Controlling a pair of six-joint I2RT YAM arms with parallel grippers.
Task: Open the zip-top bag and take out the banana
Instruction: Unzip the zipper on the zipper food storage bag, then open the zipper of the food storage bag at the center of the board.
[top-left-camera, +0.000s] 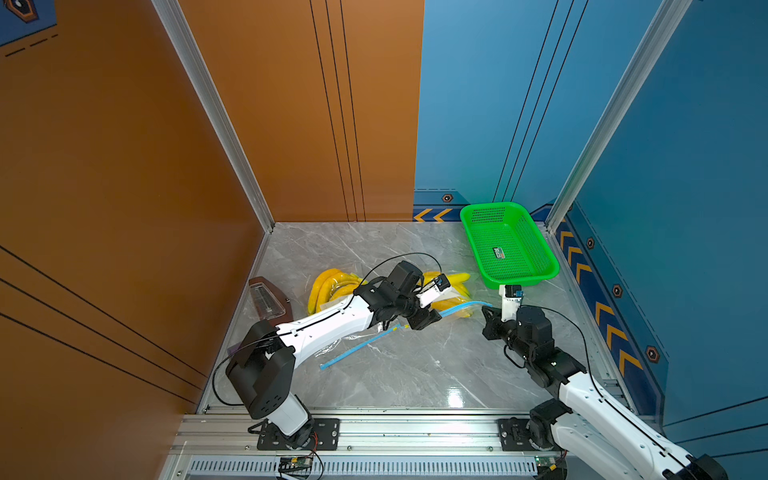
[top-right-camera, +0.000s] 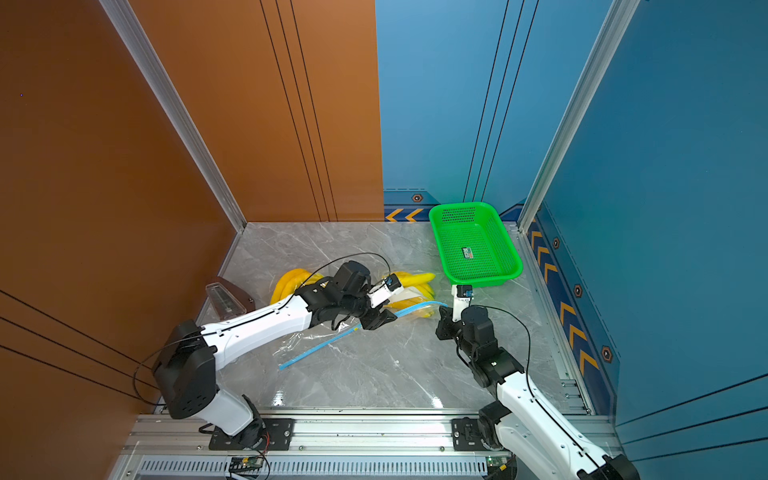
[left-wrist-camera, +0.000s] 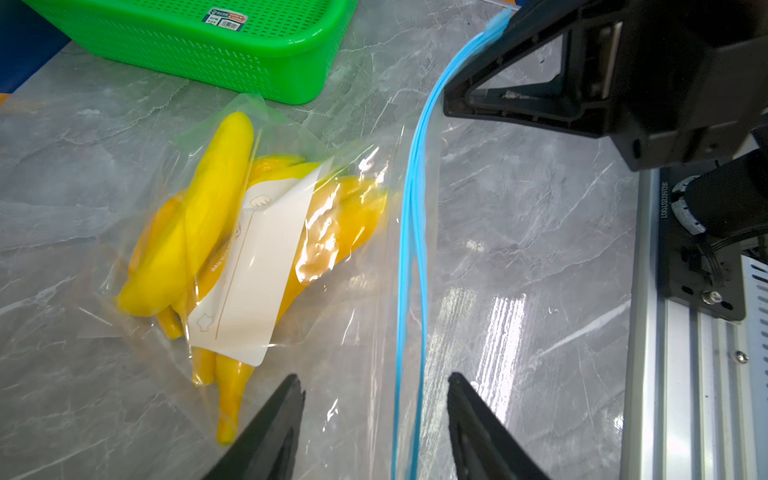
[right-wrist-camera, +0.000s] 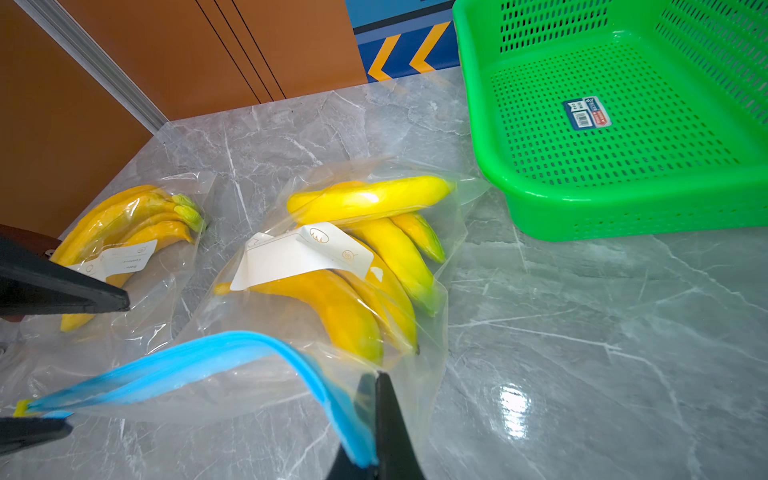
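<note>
Left gripper: jaws half apart, astride zip, empty. Right gripper: pinched on zip end. Risk: left nips both tracks; bag never opens, banana trapped.

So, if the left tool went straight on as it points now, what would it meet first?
Likely the blue zip strip, running just ahead between the left tool's open fingers; depth is unclear.
</note>
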